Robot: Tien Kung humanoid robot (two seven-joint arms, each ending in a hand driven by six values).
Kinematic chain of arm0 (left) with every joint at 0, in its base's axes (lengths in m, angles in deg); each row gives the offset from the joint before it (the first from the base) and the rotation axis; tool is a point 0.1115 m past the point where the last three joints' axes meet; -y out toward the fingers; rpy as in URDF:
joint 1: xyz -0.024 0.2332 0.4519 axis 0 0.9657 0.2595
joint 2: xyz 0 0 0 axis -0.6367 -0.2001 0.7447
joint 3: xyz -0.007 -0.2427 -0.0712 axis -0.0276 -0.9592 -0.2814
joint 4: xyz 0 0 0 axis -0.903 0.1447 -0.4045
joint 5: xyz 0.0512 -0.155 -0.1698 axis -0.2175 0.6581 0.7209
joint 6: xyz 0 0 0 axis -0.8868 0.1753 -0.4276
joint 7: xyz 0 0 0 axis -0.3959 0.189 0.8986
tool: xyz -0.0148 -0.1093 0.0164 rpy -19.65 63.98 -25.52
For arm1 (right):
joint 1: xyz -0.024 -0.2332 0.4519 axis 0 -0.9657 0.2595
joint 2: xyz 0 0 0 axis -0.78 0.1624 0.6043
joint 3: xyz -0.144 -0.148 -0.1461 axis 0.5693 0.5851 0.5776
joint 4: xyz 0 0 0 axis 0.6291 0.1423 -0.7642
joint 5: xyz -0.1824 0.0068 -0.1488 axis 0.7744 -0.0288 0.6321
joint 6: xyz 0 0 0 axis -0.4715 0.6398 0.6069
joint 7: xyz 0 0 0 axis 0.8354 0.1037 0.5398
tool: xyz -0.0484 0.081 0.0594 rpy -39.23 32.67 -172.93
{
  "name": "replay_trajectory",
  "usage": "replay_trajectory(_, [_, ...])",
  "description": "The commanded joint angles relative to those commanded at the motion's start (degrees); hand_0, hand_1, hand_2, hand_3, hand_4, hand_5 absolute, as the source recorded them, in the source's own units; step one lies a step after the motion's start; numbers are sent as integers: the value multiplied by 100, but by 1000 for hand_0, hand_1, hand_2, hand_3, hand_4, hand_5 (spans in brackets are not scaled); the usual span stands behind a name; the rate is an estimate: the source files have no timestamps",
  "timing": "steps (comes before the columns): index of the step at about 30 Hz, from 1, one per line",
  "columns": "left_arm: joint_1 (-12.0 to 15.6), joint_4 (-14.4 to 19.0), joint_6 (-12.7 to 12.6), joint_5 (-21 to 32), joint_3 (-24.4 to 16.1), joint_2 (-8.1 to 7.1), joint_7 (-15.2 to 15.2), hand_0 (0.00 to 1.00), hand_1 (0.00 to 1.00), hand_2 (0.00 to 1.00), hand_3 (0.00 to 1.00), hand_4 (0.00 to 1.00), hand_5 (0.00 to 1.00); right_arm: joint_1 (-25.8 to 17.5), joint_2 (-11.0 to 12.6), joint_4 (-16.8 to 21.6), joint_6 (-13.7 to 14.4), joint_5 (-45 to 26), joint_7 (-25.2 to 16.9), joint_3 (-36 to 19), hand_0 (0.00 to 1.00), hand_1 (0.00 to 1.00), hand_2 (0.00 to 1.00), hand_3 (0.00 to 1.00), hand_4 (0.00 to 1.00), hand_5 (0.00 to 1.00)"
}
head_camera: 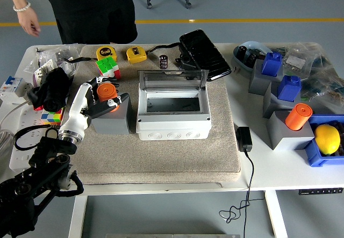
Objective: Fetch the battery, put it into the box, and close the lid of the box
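An orange cylindrical battery (106,91) stands upright in a grey holder block (110,120) at the left of the beige mat. My left hand (103,101) reaches in from the lower left with its fingers curled around the battery, one in front and others behind it. The grey box (172,122) sits mid-mat, with its clear lid (172,78) standing open at the back. Its inside looks empty. A second orange battery (298,116) stands in a grey block at the right. My right hand is out of view.
A person stands at the far left side, one hand (29,23) hanging above the table. A Rubik's cube (106,66), two yellow tape measures (136,54), a black case (204,54) and a power adapter (243,139) lie around the mat. Blue-topped blocks (271,66) and a lemon (327,139) crowd the right.
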Motion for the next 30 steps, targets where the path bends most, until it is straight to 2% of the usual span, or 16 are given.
replay_trajectory(4, [-64,-41,-33,166,65,15,69,535,486,529,578,998,180,2,2,5,1,4,-1,3,730,698,696,672,998,594])
replay_trajectory(5, [-85,-46,-48,194,92,19,93,455,405,450,464,998,68,3,1,4,0,3,0,4,730,698,696,672,998,596])
replay_trajectory(10, [-145,-55,-119,270,188,31,181,455,405,450,464,998,68,-2,-2,-3,11,-5,-11,9,730,698,696,672,998,596])
replay_trajectory(11, [-153,-60,-130,298,199,33,198,272,320,367,389,995,2,-2,-2,-3,13,-5,-15,8,729,698,696,672,998,594])
replay_trajectory(16, [-198,-72,-189,396,250,51,276,272,320,367,389,995,2,-2,1,-3,35,-5,-45,12,729,698,696,672,998,594])
replay_trajectory(17, [-209,-80,-195,414,259,59,279,122,185,270,289,946,2,-2,1,-3,37,-6,-49,15,728,697,696,672,998,594])
replay_trajectory(22, [-280,-111,-212,501,341,89,306,122,185,270,289,946,2,-1,-6,-2,51,-12,-70,29,728,697,696,672,998,594])
replay_trajectory(23, [-295,-119,-211,517,361,95,307,81,113,203,227,913,2,1,-7,-1,56,-14,-78,32,727,697,695,672,998,593])
replay_trajectory(28, [-351,-146,-243,638,391,119,391,81,113,203,227,913,2,16,-4,10,87,-8,-126,24,727,697,695,672,998,593])
replay_trajectory(29, [-360,-149,-250,666,388,124,414,30,61,159,191,925,2,18,-4,9,93,-8,-133,21,727,695,692,665,998,594])
replay_trajectory(30, [-374,-150,-261,700,382,132,447,30,61,159,191,925,2,19,-4,8,100,-9,-142,20,727,695,692,665,998,594])
